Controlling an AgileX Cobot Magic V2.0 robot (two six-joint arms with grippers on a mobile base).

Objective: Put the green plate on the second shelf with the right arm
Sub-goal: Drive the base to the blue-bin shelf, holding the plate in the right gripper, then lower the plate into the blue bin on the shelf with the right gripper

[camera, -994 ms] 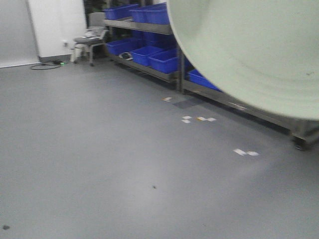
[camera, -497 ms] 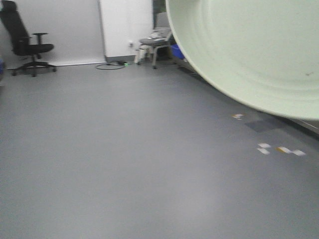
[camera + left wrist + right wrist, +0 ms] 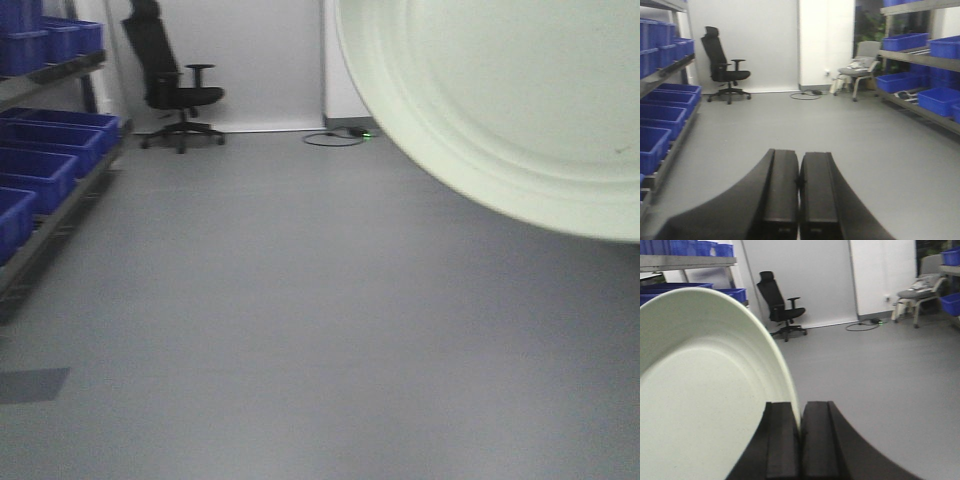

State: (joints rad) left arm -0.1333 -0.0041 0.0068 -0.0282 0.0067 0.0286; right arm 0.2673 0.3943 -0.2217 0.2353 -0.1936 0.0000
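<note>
The pale green plate (image 3: 510, 110) fills the upper right of the front view, held up close to the camera. In the right wrist view the green plate (image 3: 705, 390) stands on edge at the left, and my right gripper (image 3: 800, 412) is shut on its rim. My left gripper (image 3: 799, 162) is shut with nothing between its black fingers (image 3: 782, 190), pointing down an aisle. A shelf rack with blue bins (image 3: 40, 170) runs along the left of the front view; its upper shelf (image 3: 687, 261) shows at top left in the right wrist view.
Grey floor stretches ahead. A black office chair (image 3: 170, 85) stands by the far white wall, with a cable (image 3: 335, 137) on the floor near it. In the left wrist view a grey chair (image 3: 860, 67) and a second rack of blue bins (image 3: 925, 85) stand at the right.
The view has swung left: the right-hand rack and floor markers left the front view, the office chair moved toward centre, and a left-hand rack of blue bins came in. The plate stays held.
</note>
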